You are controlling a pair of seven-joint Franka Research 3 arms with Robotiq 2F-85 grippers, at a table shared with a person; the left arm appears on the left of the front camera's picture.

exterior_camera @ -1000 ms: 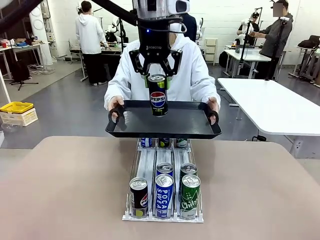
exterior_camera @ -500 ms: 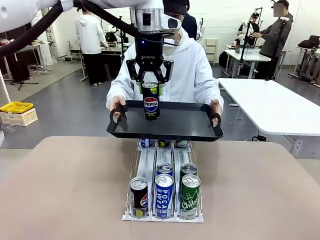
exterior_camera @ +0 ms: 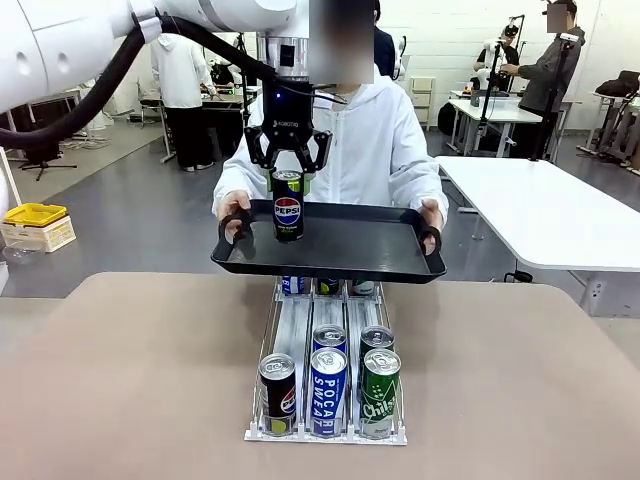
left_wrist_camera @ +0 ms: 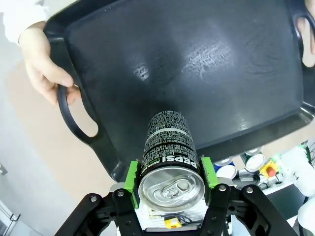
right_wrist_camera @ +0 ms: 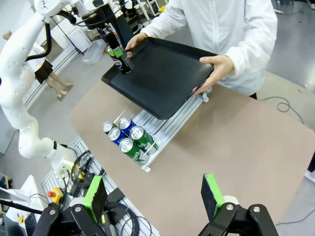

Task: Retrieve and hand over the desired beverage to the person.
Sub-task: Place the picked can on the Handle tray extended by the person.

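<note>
Left claw (exterior_camera: 288,182) grips a black aluminium Pepsi can (exterior_camera: 288,215) by its upper end, green pads (left_wrist_camera: 132,177) pressed on either side just under the rim, and holds it upright. That can hangs within the near-left part of a black rectangular plastic tray (exterior_camera: 365,245); whether its base touches the tray floor I cannot tell. At the far side of the table, the person in a pale hooded sweatshirt (exterior_camera: 375,140) holds the tray level by its loop handles, one hand (exterior_camera: 233,212) at the left handle and the other hand (exterior_camera: 428,213) at the right. Beneath the tray's near edge, a clear plastic three-lane can rack (exterior_camera: 300,325) sits on the beige tabletop (exterior_camera: 120,380), with Pepsi, blue Pocari Sweat and green cans at its near end. Right claw (right_wrist_camera: 153,192) hovers above the table's right side, jaws spread wide with nothing between them.
</note>
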